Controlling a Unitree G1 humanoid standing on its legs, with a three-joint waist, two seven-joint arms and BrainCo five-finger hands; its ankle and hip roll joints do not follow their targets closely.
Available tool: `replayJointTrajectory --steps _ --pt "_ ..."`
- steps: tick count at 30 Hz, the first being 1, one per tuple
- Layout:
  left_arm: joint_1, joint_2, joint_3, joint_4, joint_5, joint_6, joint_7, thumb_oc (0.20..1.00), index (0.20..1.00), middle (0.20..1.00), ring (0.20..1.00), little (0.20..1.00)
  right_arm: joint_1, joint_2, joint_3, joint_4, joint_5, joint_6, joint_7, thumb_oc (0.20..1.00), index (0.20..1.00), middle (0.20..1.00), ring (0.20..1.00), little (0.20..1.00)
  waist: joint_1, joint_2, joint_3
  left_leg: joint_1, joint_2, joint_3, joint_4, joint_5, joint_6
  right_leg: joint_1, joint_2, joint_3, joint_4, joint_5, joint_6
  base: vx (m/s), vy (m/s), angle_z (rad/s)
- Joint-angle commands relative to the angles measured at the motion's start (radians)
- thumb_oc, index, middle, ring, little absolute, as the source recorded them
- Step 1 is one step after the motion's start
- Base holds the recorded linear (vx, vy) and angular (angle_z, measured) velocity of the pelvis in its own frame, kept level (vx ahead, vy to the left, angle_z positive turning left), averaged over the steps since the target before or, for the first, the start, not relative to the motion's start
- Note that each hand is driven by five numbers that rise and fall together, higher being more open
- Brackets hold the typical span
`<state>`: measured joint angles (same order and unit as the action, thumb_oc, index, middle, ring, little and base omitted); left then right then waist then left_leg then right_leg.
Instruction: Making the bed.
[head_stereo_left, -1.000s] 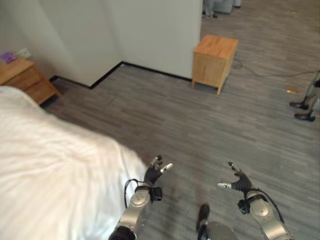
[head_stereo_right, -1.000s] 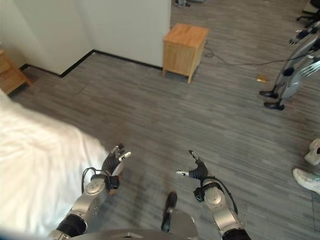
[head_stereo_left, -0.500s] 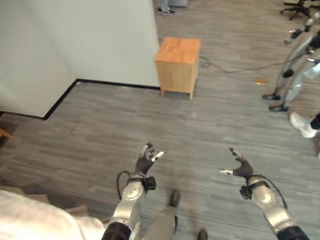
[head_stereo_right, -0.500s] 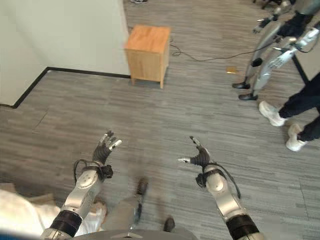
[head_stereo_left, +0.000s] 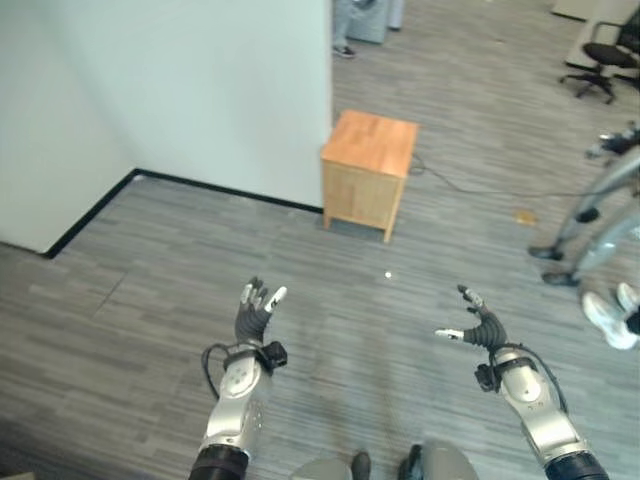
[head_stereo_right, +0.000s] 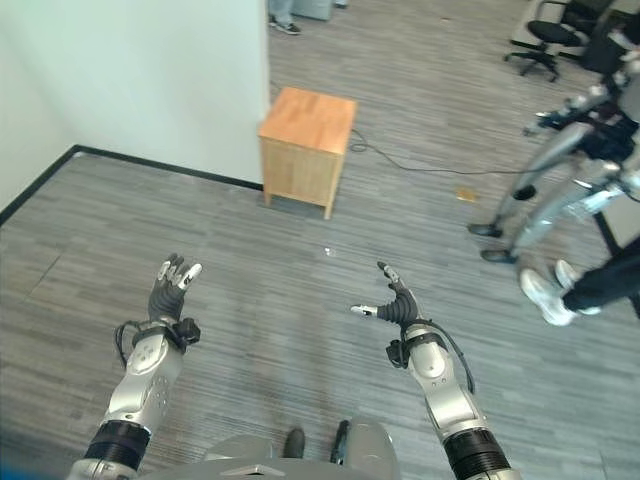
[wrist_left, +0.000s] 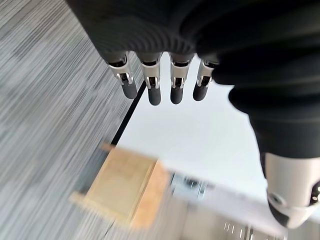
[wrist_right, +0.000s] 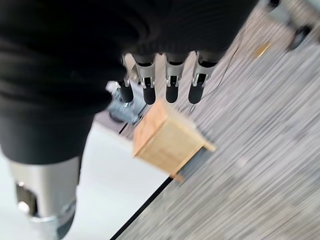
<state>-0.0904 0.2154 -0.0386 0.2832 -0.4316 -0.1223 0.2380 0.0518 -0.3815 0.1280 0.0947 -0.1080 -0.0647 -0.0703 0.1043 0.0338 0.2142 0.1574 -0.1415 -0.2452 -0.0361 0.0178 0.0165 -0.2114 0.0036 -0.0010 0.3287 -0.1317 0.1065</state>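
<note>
Both hands are raised over bare grey plank floor, and neither holds anything. The left hand is at the lower left of the head views, its fingers straight and spread a little, pointing up and away from the robot. The right hand is at the lower right, also open, with the thumb stretched out to the side and the fingers reaching forward. The two hands are well apart, at about the same height in the picture.

The bed, the thing the task is about, cannot be seen in these views, so its place cannot be told.

Ahead of the hands stands a small wooden cabinet on short legs, set just beside the corner of a pale wall with a black skirting strip along its foot. The same cabinet appears past the fingertips in both wrist views. A thin cable runs across the floor to the right of the cabinet, and a small flat brown item lies near it. At the far right another silver robot stands, with a person's white shoe and dark trouser leg beside it. A black office chair is at the upper right, and a person's legs show at the top by the wall edge
</note>
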Motion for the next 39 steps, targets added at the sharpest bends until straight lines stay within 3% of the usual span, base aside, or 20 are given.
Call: replayJointTrajectory --steps 1,2,4,6,8,9,10,11,12,14,15,16,20,22,23,25,27,29,39 --pt "-0.01 0.054 -0.02 -0.044 0.007 -0.061 0.007 1.0 1.0 1.0 1.0 1.0 0.012 -0.052 -0.045 -0.214 0.122 -0.124 0.084 1.0 1.0 1.0 1.0 1.0 -0.031 -0.052 -0.029 -0.106 0.057 -0.072 -0.051 0.073 0.003 0.114 0.064 0.254 -0.189 0.153 0.015 0.25 -0.09 1.88" --pt "-0.009 0.053 -0.022 -0.043 0.008 -0.062 0.008 1.0 1.0 1.0 1.0 1.0 0.015 -0.053 -0.047 -0.216 0.123 -0.124 0.085 1.0 1.0 1.0 1.0 1.0 -0.034 -0.05 -0.031 -0.106 0.057 -0.076 -0.051 0.072 0.003 0.116 0.063 0.25 -0.192 0.154 0.014 0.18 -0.173 1.44" --pt "0.016 0.075 -0.016 -0.066 0.072 -0.066 -0.014 1.0 1.0 1.0 1.0 1.0 0.073 -0.113 0.006 -0.399 0.208 -0.15 0.235 1.0 1.0 1.0 1.0 1.0 -0.013 -0.069 -0.035 -0.116 0.041 -0.127 -0.048 0.064 0.003 0.162 0.023 0.19 -0.291 0.194 0.007 0.06 -0.139 1.53" --pt "0.042 0.083 -0.004 -0.08 0.079 -0.075 -0.014 1.0 1.0 1.0 1.0 1.0 0.092 -0.134 0.04 -0.454 0.244 -0.158 0.287 1.0 1.0 1.0 1.0 1.0 -0.007 -0.074 -0.038 -0.122 0.034 -0.144 -0.043 0.068 0.003 0.175 0.029 0.198 -0.319 0.205 0.007 0.07 -0.069 1.0" --pt "0.086 0.085 0.02 -0.096 0.064 -0.08 -0.016 1.0 1.0 1.0 1.0 1.0 0.112 -0.147 0.118 -0.495 0.325 -0.135 0.342 1.0 1.0 1.0 1.0 1.0 0.019 -0.077 -0.021 -0.168 0.028 -0.143 0.024 0.062 -0.022 0.211 0.002 0.157 -0.352 0.208 0.004 0.0 -0.004 0.53" --pt "0.097 0.081 -0.003 -0.097 0.08 -0.076 -0.029 1.0 1.0 1.0 1.0 1.0 0.114 -0.151 0.13 -0.485 0.326 -0.132 0.343 1.0 1.0 1.0 1.0 1.0 0.008 -0.08 -0.003 -0.209 0.061 -0.036 0.072 0.036 -0.025 0.221 -0.031 0.102 -0.35 0.181 0.002 -0.08 0.067 1.2" --pt "0.097 0.081 -0.002 -0.097 0.08 -0.076 -0.029 1.0 1.0 1.0 1.0 1.0 0.113 -0.151 0.13 -0.484 0.325 -0.133 0.343 1.0 1.0 1.0 1.0 1.0 0.004 -0.08 -0.005 -0.217 0.058 -0.039 0.078 0.036 -0.025 0.218 -0.032 0.099 -0.349 0.183 0.003 -0.14 0.12 1.74" --pt "0.096 0.059 -0.052 -0.068 0.089 -0.072 -0.051 1.0 1.0 1.0 1.0 1.0 0.104 -0.145 0.148 -0.466 0.259 -0.13 0.304 1.0 1.0 1.0 1.0 1.0 -0.03 -0.087 0.015 -0.238 0.143 0.179 0.117 0.006 -0.033 0.232 -0.082 0.011 -0.358 0.179 0.008 -0.14 0.066 1.97" --pt "0.095 0.059 -0.051 -0.067 0.089 -0.073 -0.051 1.0 1.0 1.0 1.0 1.0 0.102 -0.145 0.148 -0.465 0.258 -0.13 0.303 1.0 1.0 1.0 1.0 1.0 -0.031 -0.088 0.013 -0.242 0.142 0.179 0.116 0.01 -0.033 0.228 -0.082 0.011 -0.359 0.183 0.008 -0.18 0.099 2.53" --pt "0.095 0.065 -0.1 -0.028 0.128 -0.066 -0.071 1.0 1.0 1.0 1.0 1.0 0.131 -0.097 0.143 -0.427 0.224 -0.122 0.265 1.0 1.0 1.0 1.0 1.0 -0.052 -0.083 -0.012 -0.24 0.213 0.294 0.079 0.028 -0.068 0.264 -0.129 -0.102 -0.403 0.187 0.02 -0.06 0.116 1.99" --pt "0.097 0.066 -0.101 -0.029 0.128 -0.066 -0.071 1.0 1.0 1.0 1.0 1.0 0.132 -0.096 0.143 -0.426 0.223 -0.123 0.265 1.0 1.0 1.0 1.0 1.0 -0.055 -0.083 -0.014 -0.24 0.212 0.291 0.076 0.03 -0.068 0.265 -0.129 -0.106 -0.404 0.186 0.02 0.06 0.23 1.26" --pt "0.112 0.07 -0.123 -0.013 0.136 -0.055 -0.088 1.0 1.0 1.0 1.0 1.0 0.148 -0.062 0.133 -0.394 0.193 -0.116 0.224 1.0 1.0 1.0 1.0 1.0 -0.061 -0.063 -0.035 -0.243 0.244 0.348 0.004 0.085 -0.087 0.282 -0.156 -0.171 -0.409 0.183 0.033 0.1 0.224 1.21" --pt "0.097 0.068 -0.172 -0.01 0.15 -0.035 -0.103 1.0 1.0 1.0 1.0 1.0 0.122 -0.034 0.126 -0.335 0.082 -0.095 0.141 1.0 1.0 1.0 1.0 1.0 -0.055 -0.029 -0.049 -0.294 0.282 0.401 -0.04 0.169 -0.108 0.306 -0.202 -0.256 -0.385 0.162 0.049 0.1 0.287 1.26" --pt "0.103 0.068 -0.172 -0.005 0.154 -0.03 -0.105 1.0 1.0 1.0 1.0 1.0 0.121 -0.019 0.12 -0.318 0.058 -0.091 0.124 1.0 1.0 1.0 1.0 1.0 -0.061 -0.02 -0.054 -0.288 0.279 0.392 -0.043 0.146 -0.102 0.305 -0.204 -0.265 -0.353 0.135 0.048 0.08 0.195 1.15" --pt "0.086 0.078 -0.208 0.005 0.182 -0.017 -0.12 1.0 1.0 1.0 1.0 1.0 0.12 -0.008 0.091 -0.265 -0.029 -0.075 0.07 1.0 1.0 1.0 1.0 1.0 -0.073 -0.006 -0.061 -0.278 0.277 0.418 -0.051 0.145 -0.087 0.299 -0.231 -0.305 -0.277 0.12 0.048 0.12 0.232 0.8" --pt "0.075 0.087 -0.222 0.004 0.199 -0.019 -0.122 1.0 1.0 1.0 1.0 1.0 0.104 0.005 0.082 -0.246 -0.063 -0.067 0.042 1.0 1.0 1.0 1.0 1.0 -0.077 -0.008 -0.054 -0.27 0.259 0.404 -0.051 0.131 -0.077 0.271 -0.246 -0.291 -0.225 0.117 0.05 0.08 0.162 0.21" --pt "0.055 0.104 -0.237 0.012 0.212 -0.018 -0.119 1.0 1.0 1.0 1.0 1.0 0.068 0.041 0.084 -0.202 -0.043 -0.057 0.003 1.0 1.0 1.0 1.0 1.0 -0.087 -0.008 -0.044 -0.247 0.257 0.424 -0.051 0.123 -0.077 0.234 -0.25 -0.245 -0.213 0.154 0.06 0.02 0.052 -0.43" --pt "0.078 0.104 -0.239 -0.009 0.201 -0.014 -0.14 1.0 1.0 1.0 1.0 1.0 0.079 0.064 0.074 -0.171 -0.021 -0.048 0.019 1.0 1.0 1.0 1.0 1.0 -0.068 -0.02 -0.072 -0.204 0.271 0.453 -0.051 0.099 -0.086 0.281 -0.245 -0.205 -0.332 0.171 0.078 0.17 -0.011 -1.23" --pt "0.093 0.066 -0.26 0.001 0.18 -0.007 -0.146 1.0 1.0 1.0 1.0 1.0 0.099 0.057 0.076 -0.197 0.003 -0.06 0.04 1.0 1.0 1.0 1.0 1.0 -0.065 -0.025 -0.089 -0.191 0.275 0.439 -0.051 0.104 -0.099 0.335 -0.234 -0.232 -0.382 0.169 0.081 0.03 -0.025 -0.17"
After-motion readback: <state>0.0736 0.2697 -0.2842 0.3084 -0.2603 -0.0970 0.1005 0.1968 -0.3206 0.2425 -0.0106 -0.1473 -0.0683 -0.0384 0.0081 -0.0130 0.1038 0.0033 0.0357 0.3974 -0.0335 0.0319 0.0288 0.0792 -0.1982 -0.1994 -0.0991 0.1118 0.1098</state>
